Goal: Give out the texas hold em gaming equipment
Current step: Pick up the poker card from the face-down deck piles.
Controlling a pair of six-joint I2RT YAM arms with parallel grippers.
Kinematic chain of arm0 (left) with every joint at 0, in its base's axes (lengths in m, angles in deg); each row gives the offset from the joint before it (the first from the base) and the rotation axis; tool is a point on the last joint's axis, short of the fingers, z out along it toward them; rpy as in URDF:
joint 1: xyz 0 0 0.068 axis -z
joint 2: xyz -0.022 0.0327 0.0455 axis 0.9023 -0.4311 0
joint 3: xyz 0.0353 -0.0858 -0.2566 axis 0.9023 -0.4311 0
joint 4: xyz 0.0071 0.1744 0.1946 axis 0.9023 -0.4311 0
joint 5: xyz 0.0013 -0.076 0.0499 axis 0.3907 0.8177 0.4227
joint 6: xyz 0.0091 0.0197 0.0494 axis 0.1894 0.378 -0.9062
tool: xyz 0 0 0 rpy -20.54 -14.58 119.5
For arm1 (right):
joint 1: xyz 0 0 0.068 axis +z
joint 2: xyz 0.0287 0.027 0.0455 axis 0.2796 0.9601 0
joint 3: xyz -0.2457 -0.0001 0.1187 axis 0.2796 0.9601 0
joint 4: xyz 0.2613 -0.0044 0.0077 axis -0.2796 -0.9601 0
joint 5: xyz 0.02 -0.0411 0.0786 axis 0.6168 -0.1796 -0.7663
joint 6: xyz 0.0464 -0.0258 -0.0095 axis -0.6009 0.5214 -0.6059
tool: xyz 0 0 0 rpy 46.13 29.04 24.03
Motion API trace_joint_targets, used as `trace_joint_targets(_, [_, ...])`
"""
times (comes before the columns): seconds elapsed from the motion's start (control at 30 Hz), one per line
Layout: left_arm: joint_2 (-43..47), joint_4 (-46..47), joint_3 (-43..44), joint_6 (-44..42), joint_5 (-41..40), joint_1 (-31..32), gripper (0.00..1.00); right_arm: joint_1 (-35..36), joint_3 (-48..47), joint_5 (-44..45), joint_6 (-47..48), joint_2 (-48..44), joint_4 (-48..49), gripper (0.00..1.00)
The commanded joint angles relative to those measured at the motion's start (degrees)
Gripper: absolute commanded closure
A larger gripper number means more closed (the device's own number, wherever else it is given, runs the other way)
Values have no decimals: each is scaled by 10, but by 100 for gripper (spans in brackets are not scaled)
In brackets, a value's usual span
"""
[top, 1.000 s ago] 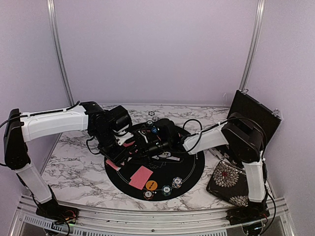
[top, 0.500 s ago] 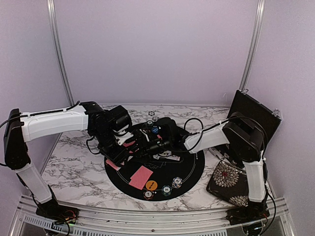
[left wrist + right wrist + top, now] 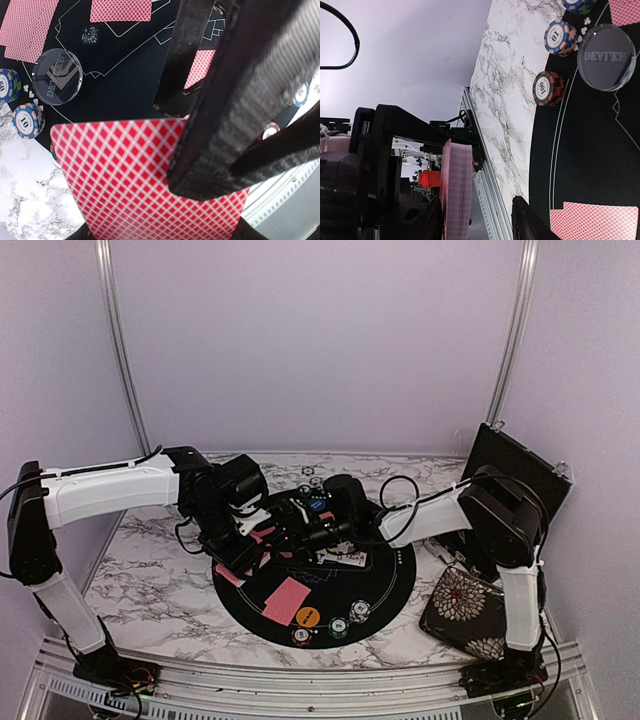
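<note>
Left gripper [image 3: 258,537] clamped on stack of pink-red diamond-backed playing cards [image 3: 125,175], over left part of round black felt mat [image 3: 395,580], centre-left of overhead view; right gripper [image 3: 477,212] jaws apart, straddling stack's edge at bottom of right wrist view, gap showing on one side, no pinch yet; step judged: taking top card to deal; close on one card only; draw along card face, not across; left grip firm; stay above striped chip stacks [image 3: 549,88] at upper right; place apart from dealt pink card [image 3: 287,599].
</note>
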Motion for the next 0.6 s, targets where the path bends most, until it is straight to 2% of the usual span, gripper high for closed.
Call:
trace_joint_targets(0.0, [12,-8,5,-5,0,1,56,-8,4,9,11,-26,-14,56])
trace_joint_targets(0.3, [10,-8,5,-5,0,0,56,-11,9,11,12,-42,-14,58])
trace_joint_targets(0.57, [10,-8,3,-5,-1,0,56,-14,24,11,9,-61,-9,66])
